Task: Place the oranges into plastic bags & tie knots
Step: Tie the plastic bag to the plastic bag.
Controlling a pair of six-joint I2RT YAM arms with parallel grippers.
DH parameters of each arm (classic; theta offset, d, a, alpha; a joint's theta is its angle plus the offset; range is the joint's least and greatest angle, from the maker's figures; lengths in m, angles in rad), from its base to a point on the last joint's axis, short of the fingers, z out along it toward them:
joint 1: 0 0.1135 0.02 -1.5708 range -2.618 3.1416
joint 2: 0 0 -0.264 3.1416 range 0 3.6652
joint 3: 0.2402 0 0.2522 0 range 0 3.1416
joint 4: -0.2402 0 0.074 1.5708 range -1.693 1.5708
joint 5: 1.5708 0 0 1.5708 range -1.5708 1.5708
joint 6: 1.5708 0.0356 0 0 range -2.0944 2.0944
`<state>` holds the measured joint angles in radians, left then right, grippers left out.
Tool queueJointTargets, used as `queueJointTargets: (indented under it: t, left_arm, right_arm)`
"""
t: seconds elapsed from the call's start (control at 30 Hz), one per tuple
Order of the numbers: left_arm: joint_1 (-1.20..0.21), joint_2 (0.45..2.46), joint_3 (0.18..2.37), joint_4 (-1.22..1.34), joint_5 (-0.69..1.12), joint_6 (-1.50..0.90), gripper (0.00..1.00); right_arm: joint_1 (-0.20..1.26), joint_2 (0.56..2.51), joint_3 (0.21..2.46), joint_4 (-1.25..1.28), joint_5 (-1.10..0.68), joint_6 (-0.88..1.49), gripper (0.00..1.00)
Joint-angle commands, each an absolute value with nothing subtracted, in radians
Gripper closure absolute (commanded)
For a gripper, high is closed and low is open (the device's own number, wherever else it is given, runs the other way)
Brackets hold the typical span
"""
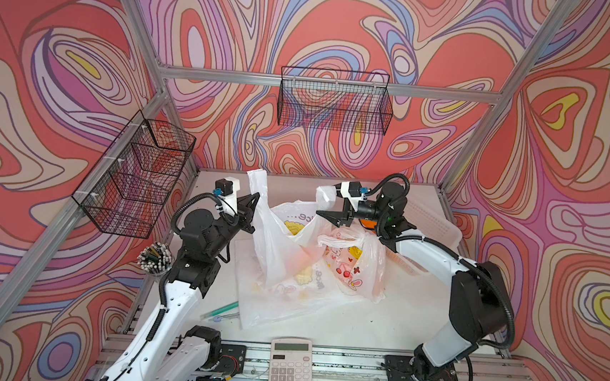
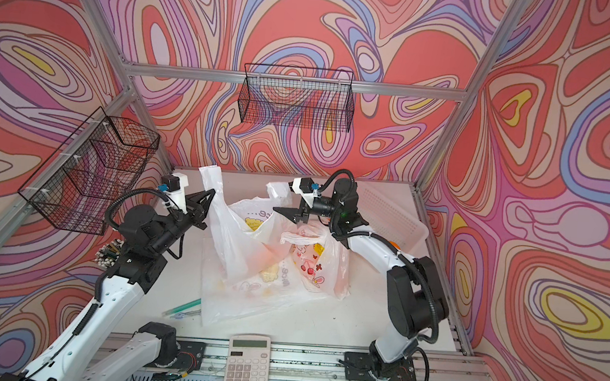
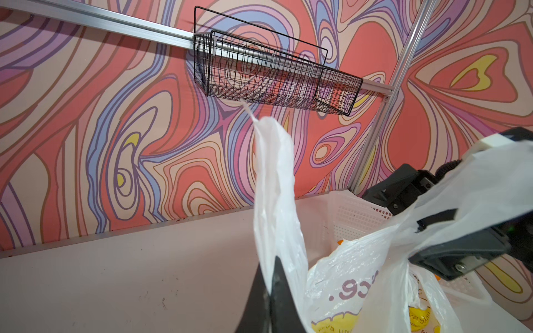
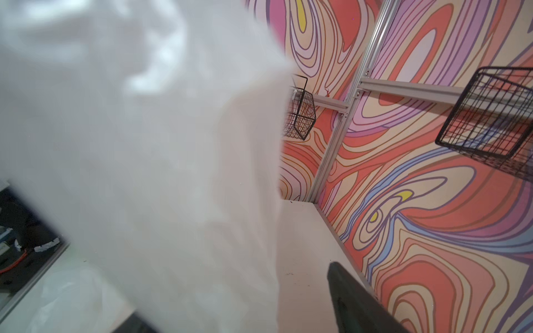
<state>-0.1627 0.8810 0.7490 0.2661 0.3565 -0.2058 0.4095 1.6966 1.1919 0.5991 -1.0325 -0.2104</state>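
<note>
The basket [image 1: 438, 224] at 2 o'clock holds an orange [image 1: 369, 224]. The left fingers [image 1: 257, 196] clamp the bag [image 1: 277, 241] handle. The right fingers [image 1: 325, 215] are apart, with plastic draped over them.

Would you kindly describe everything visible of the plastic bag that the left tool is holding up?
The bag is thin, translucent white film with purple lettering and a yellow label. It stands open mid-table, one handle pinched upright in the shut left tool, the other draped across the open right tool. The knotted bag touches it.

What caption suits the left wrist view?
Shut left tool holds a thin translucent white plastic bag handle upright, black wire basket behind.
</note>
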Motion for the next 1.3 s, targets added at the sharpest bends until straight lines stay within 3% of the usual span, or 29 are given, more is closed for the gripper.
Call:
queueJointTargets:
  t: [0.0,0.13,0.2,0.27,0.43,0.57,0.83,1.1,1.27]
  left_arm:
    - [-0.156,0.888,0.735,0.327,0.416,-0.191,1.0]
    - [-0.156,0.9,0.722,0.372,0.513,-0.117,1.0]
    - [-0.156,0.916,0.708,0.42,0.588,-0.086,1.0]
    - [-0.156,0.936,0.706,0.445,0.65,-0.059,1.0]
    - [-0.158,0.977,0.719,0.404,0.838,0.05,1.0]
    - [-0.165,1.023,0.759,0.279,0.958,0.143,1.0]
    - [-0.248,1.102,0.814,0.153,1.032,0.288,1.0]
    - [-0.273,1.141,0.797,0.24,1.059,0.268,1.0]
    - [-0.277,1.152,0.768,0.313,1.096,0.237,0.89]
  right_arm:
    - [0.416,1.729,1.233,0.698,-1.09,-0.128,0.42]
    - [0.418,1.69,1.194,0.687,-1.074,-0.121,0.82]
    - [0.418,1.647,1.162,0.639,-1.058,-0.155,0.94]
    - [0.419,1.596,1.147,0.494,-1.046,-0.25,0.99]
    - [0.425,1.493,1.174,-0.023,-0.96,-0.562,1.0]
    - [0.435,1.423,1.153,-0.211,-0.898,-0.667,1.0]
    - [0.501,1.405,1.162,-0.38,-0.839,-0.746,1.0]
    - [0.526,1.475,1.199,-0.409,-0.882,-0.744,1.0]
    - [0.526,1.525,1.237,-0.446,-0.871,-0.755,1.0]
